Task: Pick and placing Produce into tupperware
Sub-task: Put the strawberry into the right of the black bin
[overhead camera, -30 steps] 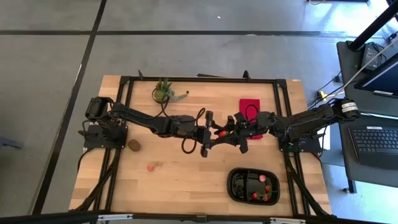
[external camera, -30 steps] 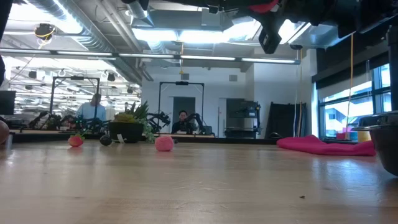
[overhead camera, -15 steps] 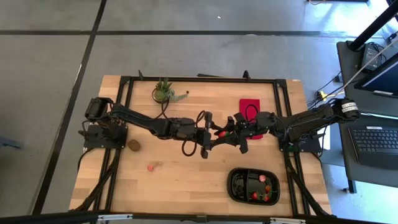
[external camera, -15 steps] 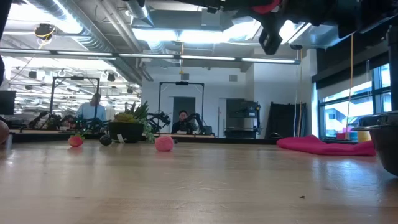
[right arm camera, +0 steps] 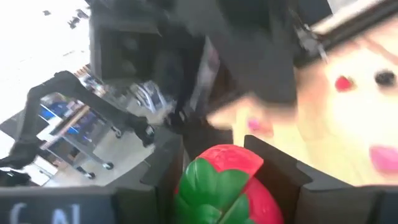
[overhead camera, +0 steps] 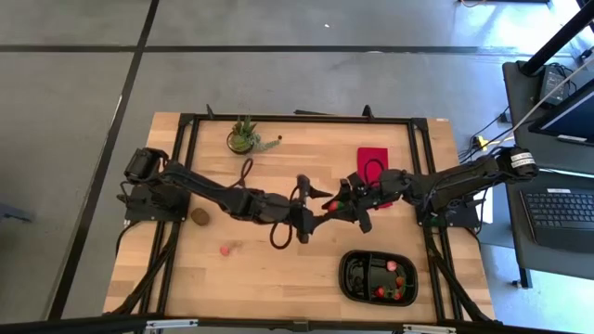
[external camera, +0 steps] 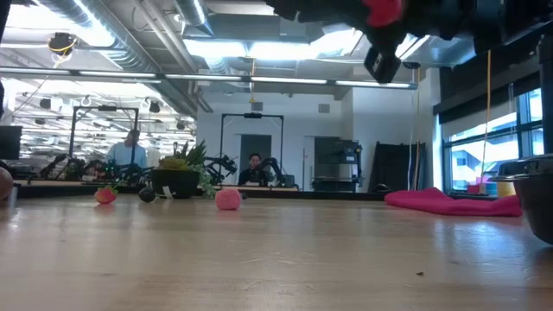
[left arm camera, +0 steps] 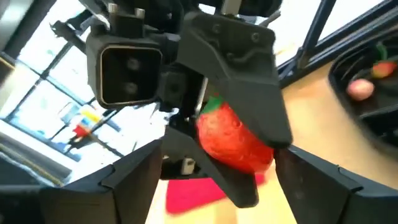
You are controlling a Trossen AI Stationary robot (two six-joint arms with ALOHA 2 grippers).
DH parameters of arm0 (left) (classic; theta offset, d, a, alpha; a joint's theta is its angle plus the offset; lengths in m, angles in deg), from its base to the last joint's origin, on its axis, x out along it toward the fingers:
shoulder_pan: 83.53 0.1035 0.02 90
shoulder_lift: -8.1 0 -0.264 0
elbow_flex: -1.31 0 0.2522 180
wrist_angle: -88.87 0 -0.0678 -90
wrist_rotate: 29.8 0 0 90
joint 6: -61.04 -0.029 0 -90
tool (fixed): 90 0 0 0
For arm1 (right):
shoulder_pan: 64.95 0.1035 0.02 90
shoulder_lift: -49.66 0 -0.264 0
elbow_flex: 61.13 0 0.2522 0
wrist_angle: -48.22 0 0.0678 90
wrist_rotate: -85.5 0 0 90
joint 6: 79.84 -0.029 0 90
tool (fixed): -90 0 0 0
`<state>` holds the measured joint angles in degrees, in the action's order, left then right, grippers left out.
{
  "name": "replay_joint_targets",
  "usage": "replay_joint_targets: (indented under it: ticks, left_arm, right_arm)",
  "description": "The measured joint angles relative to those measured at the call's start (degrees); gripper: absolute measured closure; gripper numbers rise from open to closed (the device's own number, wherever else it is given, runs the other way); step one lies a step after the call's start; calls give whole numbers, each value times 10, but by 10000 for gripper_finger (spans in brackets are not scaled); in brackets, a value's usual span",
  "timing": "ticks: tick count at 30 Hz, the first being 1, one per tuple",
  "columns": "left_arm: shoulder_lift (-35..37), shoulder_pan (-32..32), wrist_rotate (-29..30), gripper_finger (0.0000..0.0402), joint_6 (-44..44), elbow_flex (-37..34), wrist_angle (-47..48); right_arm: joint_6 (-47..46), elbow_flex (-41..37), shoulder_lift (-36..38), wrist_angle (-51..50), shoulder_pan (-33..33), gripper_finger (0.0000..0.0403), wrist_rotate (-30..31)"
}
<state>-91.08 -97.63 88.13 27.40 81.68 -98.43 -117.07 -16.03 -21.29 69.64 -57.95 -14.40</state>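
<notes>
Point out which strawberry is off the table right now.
The strawberry clamped in the right gripper, held above the table's middle. The other fruit lies on the wood or in the black tray.

The left gripper (overhead camera: 303, 210) lets go of the strawberry (overhead camera: 332, 206) and draws back, leaving it clamped in the right gripper (overhead camera: 345, 208).

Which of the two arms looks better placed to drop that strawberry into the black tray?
The right one. The right gripper holds the strawberry between its fingers, while the left gripper has opened and let go. The black tray also lies on the right arm's side of the table.
</notes>
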Motion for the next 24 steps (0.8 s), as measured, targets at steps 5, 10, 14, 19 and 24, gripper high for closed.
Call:
replay_joint_targets:
  ticks: [5,10,14,19,24]
  left_arm:
    - [10,-21,51,104,-15,0,7]
    - [32,-41,56,104,-6,1,77]
    - [47,-58,51,104,20,1,118]
    - [49,-63,50,104,35,1,127]
    - [49,-55,40,104,38,1,126]
  right_arm:
    - [-25,0,0,-19,-1,237,-44]
    - [-65,1,1,-93,2,236,-106]
    - [-93,1,4,-192,24,236,-134]
    - [-190,1,4,-308,94,237,-174]
    - [-309,1,6,-362,186,243,-194]
